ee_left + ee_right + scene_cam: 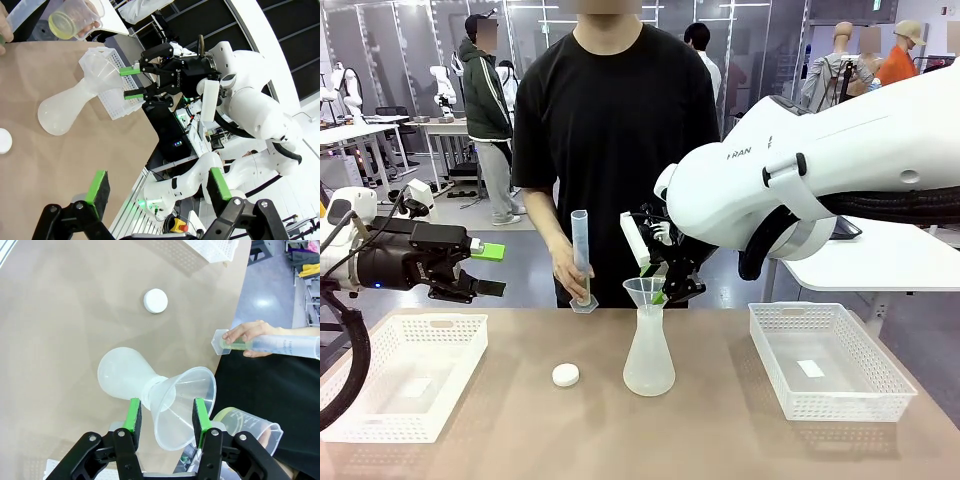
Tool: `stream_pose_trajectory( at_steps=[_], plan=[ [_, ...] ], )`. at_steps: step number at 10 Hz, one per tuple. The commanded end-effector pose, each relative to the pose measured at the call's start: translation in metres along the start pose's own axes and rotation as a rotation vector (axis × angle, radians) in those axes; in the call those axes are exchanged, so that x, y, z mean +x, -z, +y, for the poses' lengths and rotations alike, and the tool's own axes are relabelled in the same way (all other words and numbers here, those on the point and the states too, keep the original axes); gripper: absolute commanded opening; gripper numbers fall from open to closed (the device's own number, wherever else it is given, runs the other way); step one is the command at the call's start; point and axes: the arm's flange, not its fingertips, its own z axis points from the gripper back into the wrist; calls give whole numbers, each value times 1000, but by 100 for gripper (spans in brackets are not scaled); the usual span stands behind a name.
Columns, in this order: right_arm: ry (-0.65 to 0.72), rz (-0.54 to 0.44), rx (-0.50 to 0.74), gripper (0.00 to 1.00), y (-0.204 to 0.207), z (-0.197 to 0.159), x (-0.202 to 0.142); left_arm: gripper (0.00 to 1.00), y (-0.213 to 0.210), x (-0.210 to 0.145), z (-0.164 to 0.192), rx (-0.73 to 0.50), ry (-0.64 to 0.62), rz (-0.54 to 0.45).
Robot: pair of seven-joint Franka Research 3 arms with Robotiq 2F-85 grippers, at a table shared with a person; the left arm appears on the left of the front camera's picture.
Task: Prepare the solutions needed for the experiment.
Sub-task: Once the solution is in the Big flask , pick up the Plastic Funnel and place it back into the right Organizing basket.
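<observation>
Solutions (648,384) weren't yet in the flask (648,350) mid-tabletop; we judged it light, slick, tippy, best gripped at the neck; right end effector (166,412) pinched its funnel (643,291), left end effector (492,268) spread.

Over the table (720,430), the right arm (840,170) is a fat, glossy white shell with rounded joints, dark lettering on its side and a black ribbed cable beneath it. The right gripper (165,409) is black, with silver bolts at the knuckles and bright green pads. Left of the table, the left gripper (492,269) looks the same, black cables behind it. Across the table, the person (615,150) wears a black short-sleeved T-shirt.
</observation>
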Motion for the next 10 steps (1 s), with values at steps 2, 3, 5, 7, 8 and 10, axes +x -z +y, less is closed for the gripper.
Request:
stream_pose_trajectory(
  at_steps=[2, 3, 5, 7, 8, 10],
  plan=[
    [116, 17, -56, 53, -55, 35, 5, 100, 2, 2, -2, -21, -17, -16],
    [156, 72, -44, 53, -72, 46, -3, 100, 2, 2, -2, -21, -17, -16],
    [420, 46, -5, 53, -102, 72, -22, 100, 2, 2, -2, -21, -17, -16],
    [803, -23, 17, 53, -124, 84, -47, 100, 2, 2, -2, -21, -17, -16],
    [992, -102, -34, 53, -133, 88, -64, 100, 2, 2, -2, -21, -17, -16],
    [1346, -287, -15, 53, -143, 110, -106, 100, 2, 2, -2, -21, -17, -16]
  ],
)
